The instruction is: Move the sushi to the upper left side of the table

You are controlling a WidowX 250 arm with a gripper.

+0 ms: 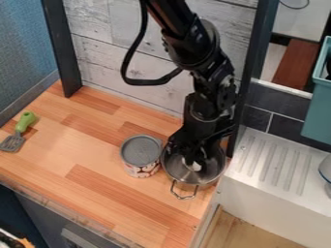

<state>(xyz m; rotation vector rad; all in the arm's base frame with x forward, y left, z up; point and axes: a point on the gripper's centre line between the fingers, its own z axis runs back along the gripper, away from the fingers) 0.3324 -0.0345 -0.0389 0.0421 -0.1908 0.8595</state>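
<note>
The black gripper (194, 156) hangs down into the metal pot (186, 183) at the right end of the wooden table. A small whitish thing (194, 165) shows in the pot, right at the gripper's lower end; it may be the sushi, but the gripper covers part of it. Whether the gripper holds it or only touches it cannot be told.
Just left of the pot stands a can (141, 155) with a grey lid. A green-handled spatula (22, 128) lies at the table's far left. Dark posts rise at the back, and a white ribbed drainboard (278, 167) adjoins the table on the right.
</note>
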